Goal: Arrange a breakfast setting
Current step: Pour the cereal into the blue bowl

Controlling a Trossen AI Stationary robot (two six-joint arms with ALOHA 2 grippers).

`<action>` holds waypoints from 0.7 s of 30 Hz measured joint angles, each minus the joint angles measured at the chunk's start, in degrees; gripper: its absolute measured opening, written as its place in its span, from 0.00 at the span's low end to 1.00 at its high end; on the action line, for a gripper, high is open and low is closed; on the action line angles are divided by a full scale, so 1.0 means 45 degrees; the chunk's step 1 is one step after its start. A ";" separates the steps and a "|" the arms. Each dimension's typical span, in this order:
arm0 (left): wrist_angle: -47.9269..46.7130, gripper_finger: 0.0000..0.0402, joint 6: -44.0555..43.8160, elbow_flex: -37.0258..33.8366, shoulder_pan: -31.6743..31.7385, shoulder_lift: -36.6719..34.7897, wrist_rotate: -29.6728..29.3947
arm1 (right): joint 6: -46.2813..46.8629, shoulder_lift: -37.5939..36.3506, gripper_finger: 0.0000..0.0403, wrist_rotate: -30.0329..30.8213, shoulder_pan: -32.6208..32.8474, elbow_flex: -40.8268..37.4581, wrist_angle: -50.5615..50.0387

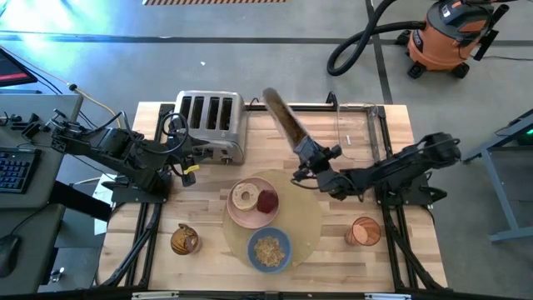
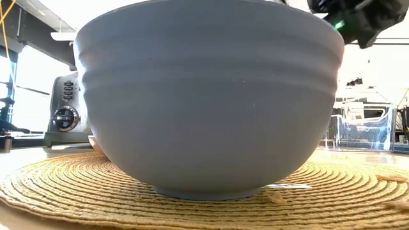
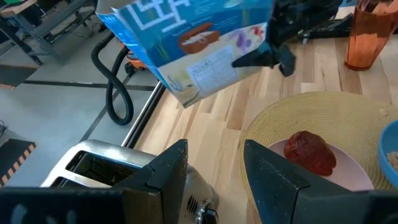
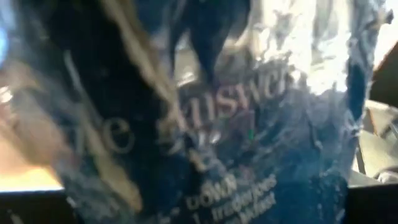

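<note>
Holding a cereal box [image 1: 283, 117] pinched in its fingers, the right gripper [image 1: 310, 158] hangs above the table while the plate [image 1: 254, 208] bears bagel [image 1: 245, 197] and fruit [image 1: 267, 201], the bowl [image 1: 269, 248] has flakes [image 1: 268, 249], no spoon shows, and the left gripper [image 1: 185, 158] waits spread by the toaster [image 1: 210, 125].

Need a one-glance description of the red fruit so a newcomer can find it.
Start at the round tan placemat in the middle of the wooden table, in front of the steel toaster. On its toaster-side half sits a pink plate. The red fruit lies on that plate beside the tan bagel; it is the only red thing there, lumpy and solid where the bagel is a pale ring.
</note>
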 joint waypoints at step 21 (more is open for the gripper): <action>0.0005 0.37 0.0000 0.0000 0.0003 -0.0002 0.0002 | 0.3424 0.3753 0.61 0.2391 -0.1641 0.2545 0.0793</action>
